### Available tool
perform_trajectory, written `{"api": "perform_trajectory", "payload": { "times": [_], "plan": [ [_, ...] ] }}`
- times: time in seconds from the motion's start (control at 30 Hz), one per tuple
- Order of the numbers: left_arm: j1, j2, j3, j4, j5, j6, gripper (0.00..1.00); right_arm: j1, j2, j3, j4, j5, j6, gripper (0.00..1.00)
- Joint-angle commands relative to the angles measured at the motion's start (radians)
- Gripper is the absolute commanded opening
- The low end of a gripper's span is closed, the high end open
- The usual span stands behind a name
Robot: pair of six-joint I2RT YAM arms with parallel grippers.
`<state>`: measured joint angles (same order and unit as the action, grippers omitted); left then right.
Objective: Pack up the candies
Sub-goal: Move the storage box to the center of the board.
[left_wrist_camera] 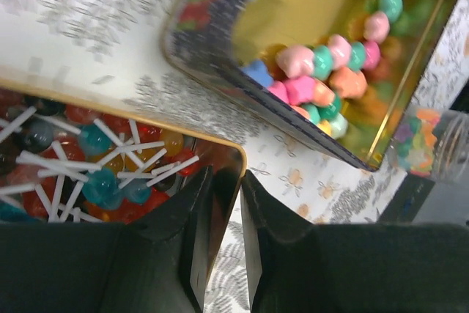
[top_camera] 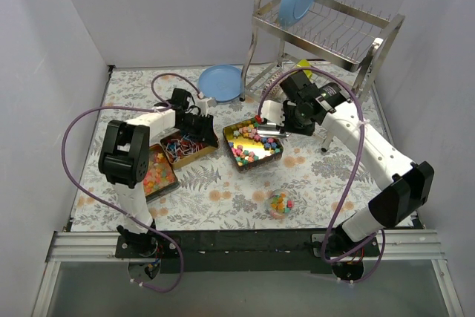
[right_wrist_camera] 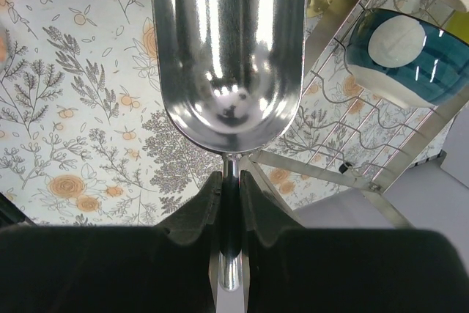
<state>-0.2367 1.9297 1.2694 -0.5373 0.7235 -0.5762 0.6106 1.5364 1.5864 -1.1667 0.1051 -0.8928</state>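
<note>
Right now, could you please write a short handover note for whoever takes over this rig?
The left gripper is shut on the rim of the lollipop tin.
The right gripper is shut on the handle of the metal scoop, which is empty.
The candies lie in the gold tin; some are in the small clear jar.
Done: the jar holds some.
Left: likely scooping the rest into it.

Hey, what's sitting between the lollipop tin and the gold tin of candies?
Nothing: only bare floral tablecloth separates the lollipop tin and gold tin, clearest in the left wrist view.
</note>
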Motion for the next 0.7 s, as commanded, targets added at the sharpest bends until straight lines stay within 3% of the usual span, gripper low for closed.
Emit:
{"api": "perform_trajectory", "payload": {
  "times": [0.0,0.37,0.5,0.53,0.67],
  "plan": [
    [-0.056,-0.084,-0.080,-0.012,0.034,-0.031,0.19,-0.006,-0.053,-0.017,0.016,0.002,0.011,0.01],
    [-0.188,-0.184,-0.188,0.036,0.053,-0.060,0.21,-0.006,-0.078,-0.029,0.015,0.007,0.009,0.01],
    [-0.190,-0.218,-0.162,0.013,0.079,-0.022,0.32,-0.006,-0.078,-0.025,0.013,0.007,0.009,0.01],
    [-0.188,-0.231,-0.147,-0.015,0.086,-0.013,0.41,-0.006,-0.078,-0.019,0.013,0.007,0.009,0.01],
    [-0.187,-0.331,-0.042,-0.119,0.119,0.055,0.55,-0.005,-0.075,-0.014,0.010,-0.028,0.009,0.01]
  ]
}}
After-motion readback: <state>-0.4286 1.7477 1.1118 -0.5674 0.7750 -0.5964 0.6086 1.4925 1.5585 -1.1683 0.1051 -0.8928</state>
